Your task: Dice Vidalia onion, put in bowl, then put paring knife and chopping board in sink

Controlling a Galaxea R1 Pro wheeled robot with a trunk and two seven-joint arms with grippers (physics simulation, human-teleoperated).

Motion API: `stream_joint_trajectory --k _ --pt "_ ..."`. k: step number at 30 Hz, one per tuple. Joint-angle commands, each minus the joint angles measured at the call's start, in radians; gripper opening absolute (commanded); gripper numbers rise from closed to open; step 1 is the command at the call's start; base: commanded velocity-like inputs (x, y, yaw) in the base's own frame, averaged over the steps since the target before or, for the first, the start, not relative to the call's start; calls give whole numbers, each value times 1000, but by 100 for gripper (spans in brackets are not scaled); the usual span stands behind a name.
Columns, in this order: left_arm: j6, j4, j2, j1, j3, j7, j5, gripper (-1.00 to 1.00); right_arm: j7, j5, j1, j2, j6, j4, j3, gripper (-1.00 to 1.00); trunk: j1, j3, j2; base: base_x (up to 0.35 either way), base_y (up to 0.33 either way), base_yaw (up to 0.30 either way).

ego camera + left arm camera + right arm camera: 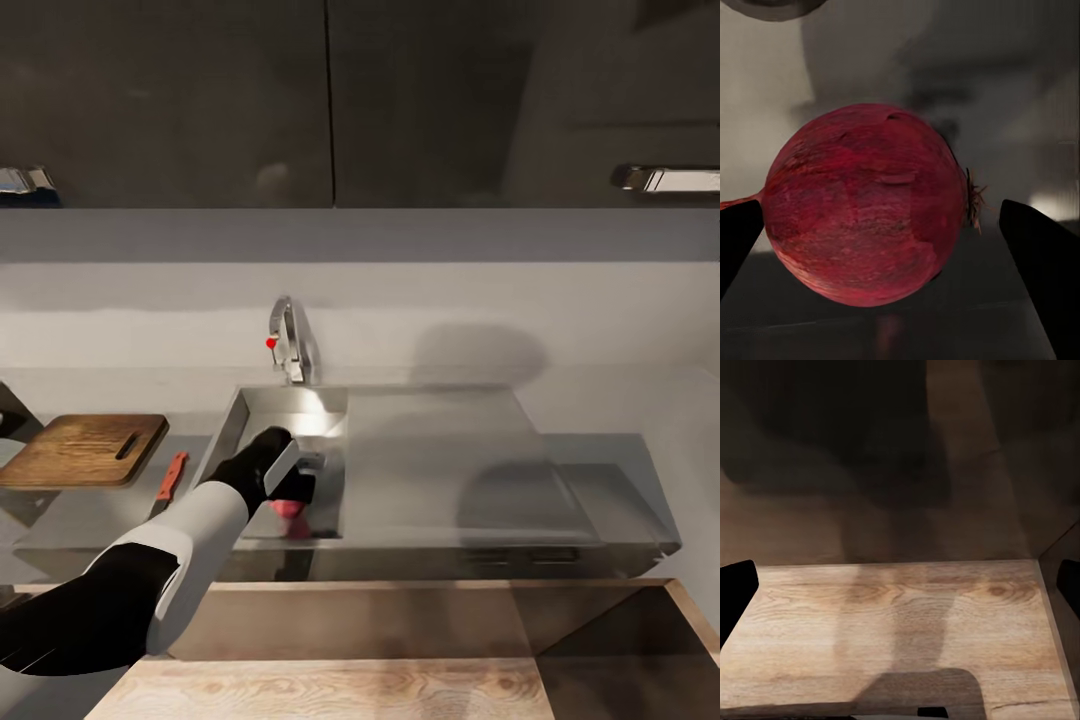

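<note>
The onion (866, 204), a dark pinkish-red ball with papery skin and a small root tuft on one side, sits low in the grey sink (265, 405) at the near end of the basin, below the chrome tap with its red knob. Left of the sink, the brown wooden board (84, 450) lies flat on the countertop (90, 510). The red-handled knife (170, 482) lies between board and sink, handle pointing far.

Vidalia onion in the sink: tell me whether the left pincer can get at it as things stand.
Probably yes. The left pincer is down in the sink, open, with the Vidalia onion between its fingers and nothing in the way.
</note>
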Motion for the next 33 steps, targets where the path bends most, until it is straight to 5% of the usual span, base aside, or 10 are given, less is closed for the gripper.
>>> stream_joint_trajectory --k 1,13,33 --pt "5 -11 0 -1 -7 8 11 -100 -5 11 0 1 0 -2 -4 100 1 0 -2 0 0 0" --pt "11 -104 2 -1 -7 9 11 -100 -5 11 0 1 0 -2 -4 100 1 19 -2 0 0 0" --pt "26 -407 31 2 -8 9 14 -100 -7 11 0 0 4 -2 -7 100 1 48 -2 0 0 0"
